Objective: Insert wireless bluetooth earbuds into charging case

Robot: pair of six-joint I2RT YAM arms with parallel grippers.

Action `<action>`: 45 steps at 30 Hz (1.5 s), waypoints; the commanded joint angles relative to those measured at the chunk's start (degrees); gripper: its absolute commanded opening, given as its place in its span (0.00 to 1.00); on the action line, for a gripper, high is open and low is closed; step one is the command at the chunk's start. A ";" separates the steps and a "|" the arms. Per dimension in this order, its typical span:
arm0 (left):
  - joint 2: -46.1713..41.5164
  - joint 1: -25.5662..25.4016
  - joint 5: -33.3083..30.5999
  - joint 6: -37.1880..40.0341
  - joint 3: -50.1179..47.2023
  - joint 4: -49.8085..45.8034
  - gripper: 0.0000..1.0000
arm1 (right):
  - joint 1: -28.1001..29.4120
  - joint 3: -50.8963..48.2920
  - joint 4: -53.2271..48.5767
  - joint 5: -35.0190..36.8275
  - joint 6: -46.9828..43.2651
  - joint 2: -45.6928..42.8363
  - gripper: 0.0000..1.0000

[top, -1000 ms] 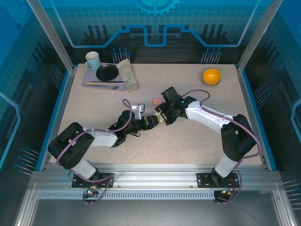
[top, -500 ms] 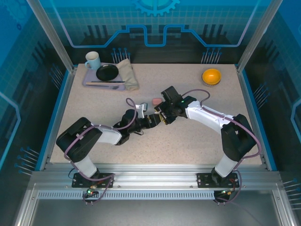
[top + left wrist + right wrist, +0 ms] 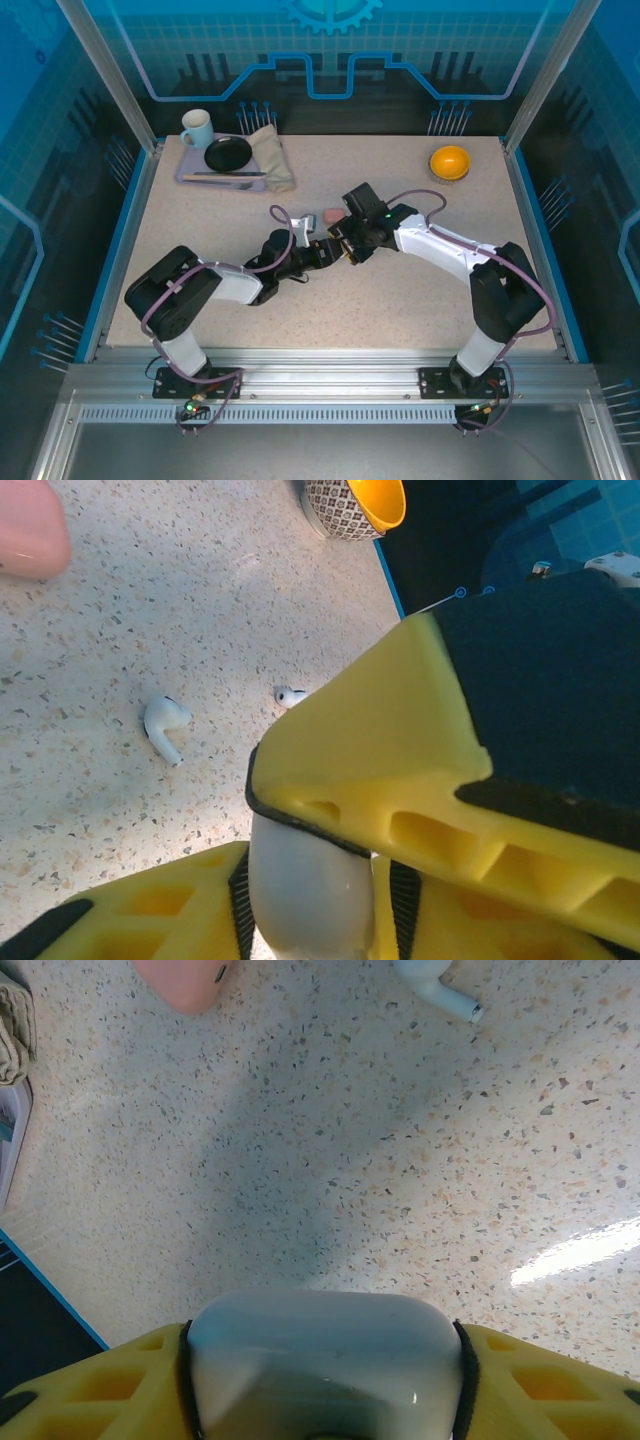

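Desk (image 3: pixel 420 290): speckled top, two arms meeting near centre.
Right end effector (image 3: pixel 347 243): fingers set wide, pads pinching two sides of white case (image 3: pixel 325 1355), held clear above desk.
Left end effector (image 3: pixel 325 251): faces right one, pads closing on same white case from opposite direction.
Orange bowl (image 3: pixel 450 162): far right of desk.
Pink case (image 3: pixel 333 214): on desk, just behind end effectors.
First earbud (image 3: pixel 165 727), white, stemmed: loose on desk.
Second earbud (image 3: pixel 290 695), white: near first, not touching, also outside cases.
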 commanded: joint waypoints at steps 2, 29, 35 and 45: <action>0.73 -0.41 -0.84 0.17 1.49 1.38 0.35 | 0.03 0.14 0.34 -0.68 0.80 -0.34 0.50; -8.15 1.10 7.71 8.95 4.85 -16.57 0.18 | -13.09 -4.35 3.82 -3.13 -31.78 -17.85 0.77; -14.06 6.70 20.58 14.82 8.23 -28.60 0.17 | -17.09 -12.74 11.43 -16.37 -54.15 -25.45 0.77; -16.07 9.20 30.09 19.51 15.91 -41.05 0.18 | -14.86 -21.44 26.14 -26.51 -55.56 -26.21 0.76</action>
